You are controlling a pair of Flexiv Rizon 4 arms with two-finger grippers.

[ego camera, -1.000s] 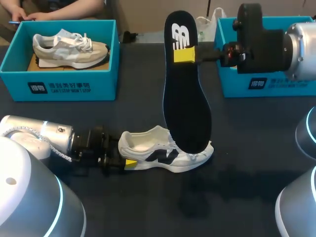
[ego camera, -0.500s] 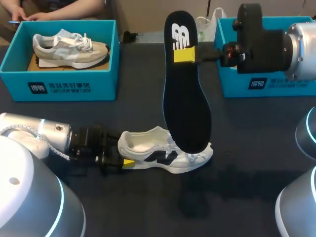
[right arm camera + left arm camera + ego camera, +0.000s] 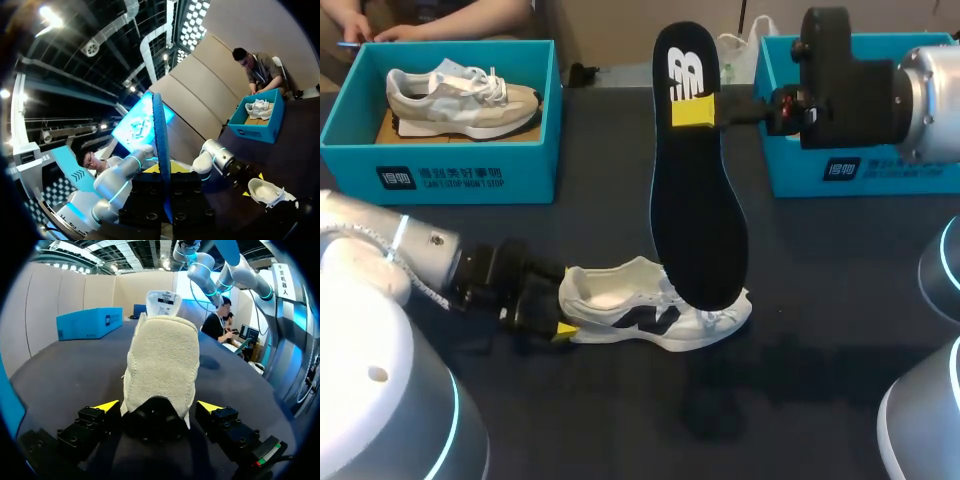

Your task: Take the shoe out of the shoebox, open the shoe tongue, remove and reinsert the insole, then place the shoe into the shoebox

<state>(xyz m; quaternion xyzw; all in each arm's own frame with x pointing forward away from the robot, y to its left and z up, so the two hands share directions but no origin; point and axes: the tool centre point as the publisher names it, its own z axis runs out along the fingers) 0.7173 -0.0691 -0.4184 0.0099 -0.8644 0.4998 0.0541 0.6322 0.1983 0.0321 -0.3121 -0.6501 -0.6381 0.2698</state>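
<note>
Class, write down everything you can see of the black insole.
The black insole is flat and thin, with a white logo at its heel end. It hangs upright, heel up, pinched near the logo by the right end effector. Its toe end overlaps the front of the white shoe; contact is unclear.

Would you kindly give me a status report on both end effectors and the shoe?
Left end effector at heel of shoe, open, not gripping. Right end effector shut on insole, upright over the shoe.
</note>
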